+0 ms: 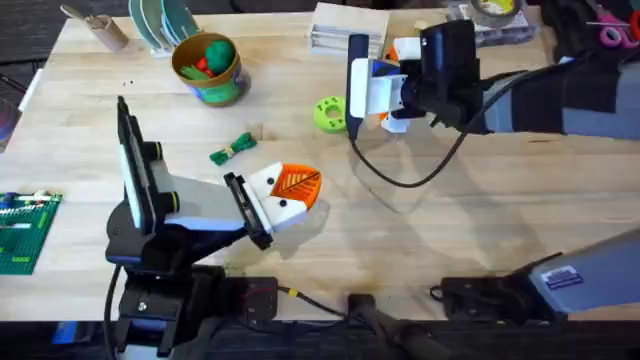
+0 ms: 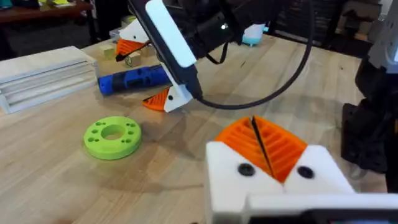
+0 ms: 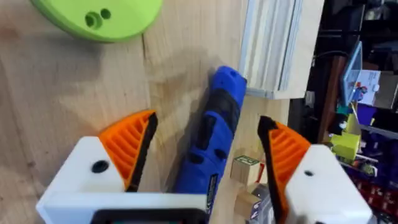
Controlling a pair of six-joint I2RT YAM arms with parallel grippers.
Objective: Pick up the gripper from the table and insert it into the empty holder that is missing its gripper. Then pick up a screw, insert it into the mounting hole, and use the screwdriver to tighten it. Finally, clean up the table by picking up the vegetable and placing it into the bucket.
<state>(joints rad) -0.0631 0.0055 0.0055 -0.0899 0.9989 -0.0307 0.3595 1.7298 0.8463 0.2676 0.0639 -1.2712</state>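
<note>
The screwdriver lies flat on the table, near the far edge, and the right gripper hangs directly over it with its jaws spread wide, one orange ribbed pad on either side of the blue barrel and neither touching it. In the left wrist view the same screwdriver rests just in front of a whitish slatted wooden box, with the right gripper low over the wood beside it.

The lime-green ring sits flat on the table just beside the right gripper (its small holes face up).

The left gripper lies low near the middle of the table, jaws clenched with the two orange pads pressed together and nothing between them.

The vegetable lies on bare wood between the left gripper and the bucket. The bucket stands upright toward the far left, holding a round green toy food and something red.

A green circuit board rests at the table's left edge.
</note>
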